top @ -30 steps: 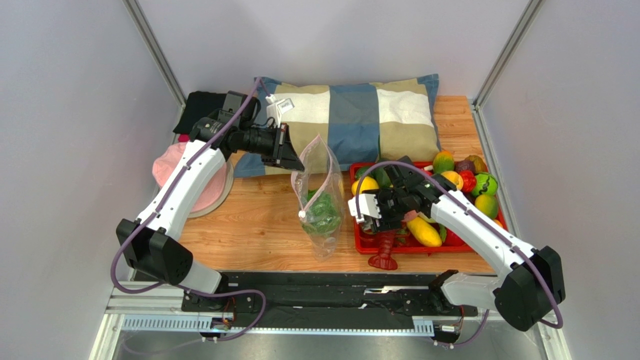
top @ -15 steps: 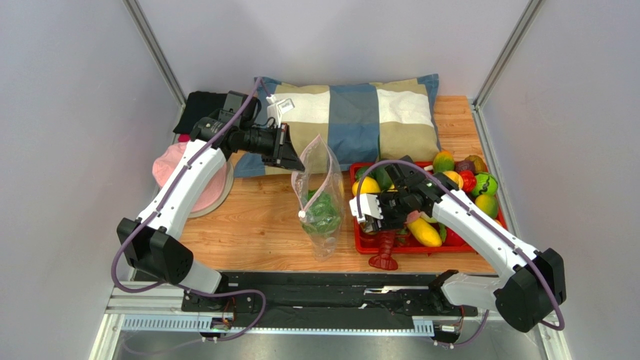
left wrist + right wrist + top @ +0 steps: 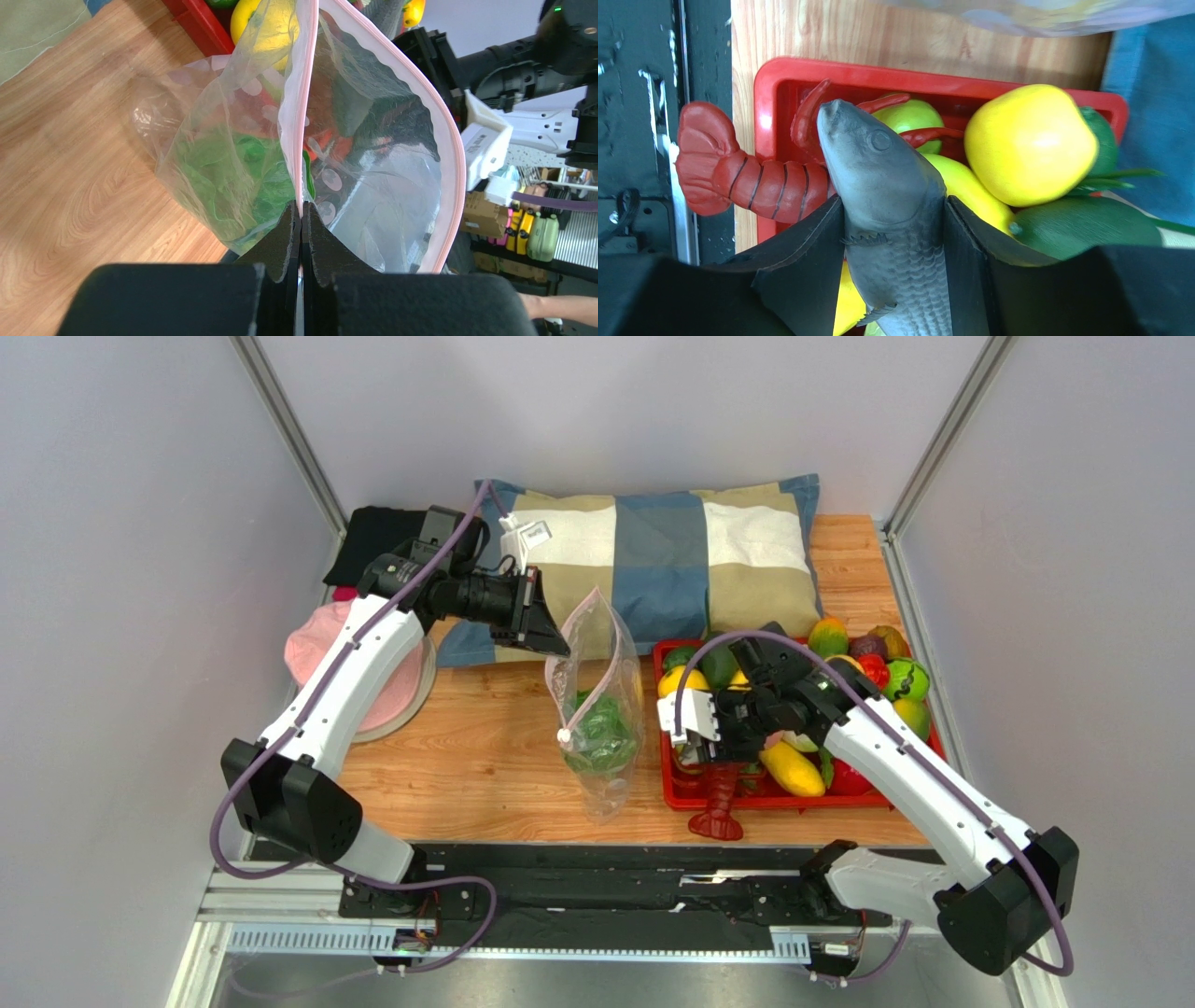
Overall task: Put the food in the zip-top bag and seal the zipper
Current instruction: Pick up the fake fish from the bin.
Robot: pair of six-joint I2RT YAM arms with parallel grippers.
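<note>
My left gripper [image 3: 556, 636] is shut on one lip of the zip-top bag [image 3: 599, 703], holding it upright with its mouth open. In the left wrist view the gripper [image 3: 302, 213] pinches the pink zipper [image 3: 307, 105], and the other lip bows away to the right. Green lettuce [image 3: 231, 175] lies inside the bag. My right gripper [image 3: 892, 217] is shut on the grey fish [image 3: 882, 168] over the near left corner of the red tray [image 3: 766, 91]. Its head points past the fingertips [image 3: 808, 266]. From above, this gripper [image 3: 697, 731] sits just right of the bag.
The tray [image 3: 668, 773] holds a red lobster [image 3: 717, 807], whose tail hangs over the front edge, a yellow fruit [image 3: 1029, 140] and several other toy foods. A checked pillow [image 3: 659, 546] lies at the back. A pink item [image 3: 326, 651] and a black cloth [image 3: 372, 532] lie at the left.
My right jaws have closed in on the fish, and that arm's elbow has swung outward to the right. The left arm and the bag have stayed put.
</note>
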